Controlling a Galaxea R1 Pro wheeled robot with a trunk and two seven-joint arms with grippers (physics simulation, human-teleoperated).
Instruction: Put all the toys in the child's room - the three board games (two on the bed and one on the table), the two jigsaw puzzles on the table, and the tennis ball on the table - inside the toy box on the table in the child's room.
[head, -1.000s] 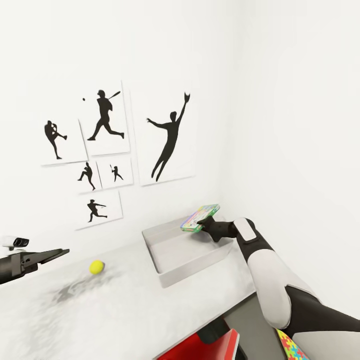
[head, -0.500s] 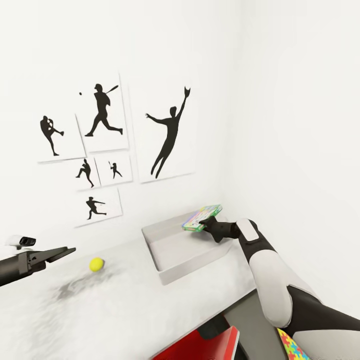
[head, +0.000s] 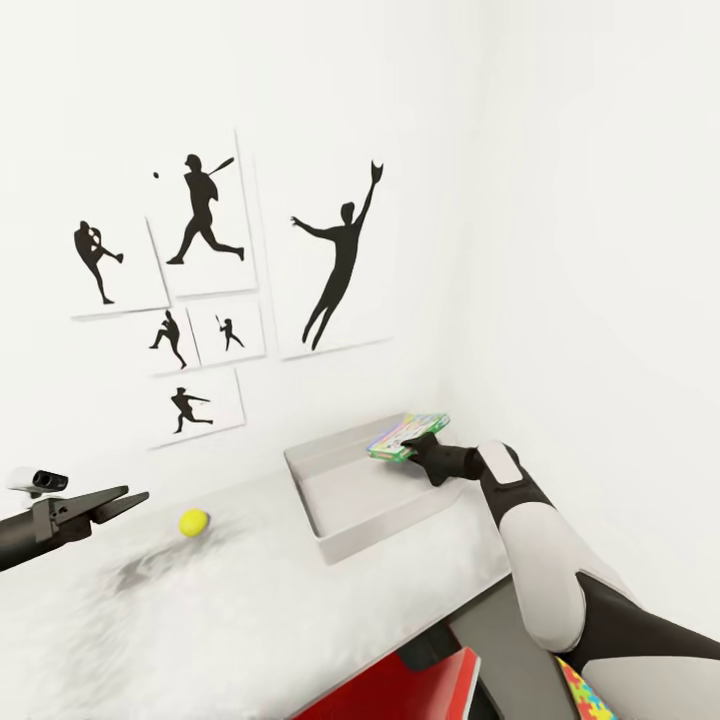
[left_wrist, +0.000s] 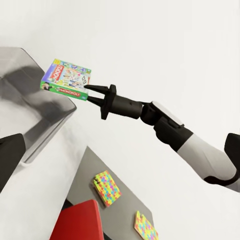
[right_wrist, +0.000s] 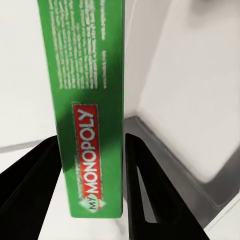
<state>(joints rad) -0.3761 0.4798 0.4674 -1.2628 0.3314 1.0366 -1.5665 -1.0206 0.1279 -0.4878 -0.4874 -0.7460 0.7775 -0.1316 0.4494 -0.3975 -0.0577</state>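
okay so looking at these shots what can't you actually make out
- Toy box floor: head view, its near wall hides part of it.
- Jigsaw: head view, cut by the bottom edge and the right arm.
- Board game cover: right wrist view, edge-on.
- Red object: head view, cut off, unidentifiable.

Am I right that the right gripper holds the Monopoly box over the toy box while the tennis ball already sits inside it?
Not quite. The tennis ball lies on the table, outside the toy box, as the head view shows. The right gripper does hold the Monopoly box over it.
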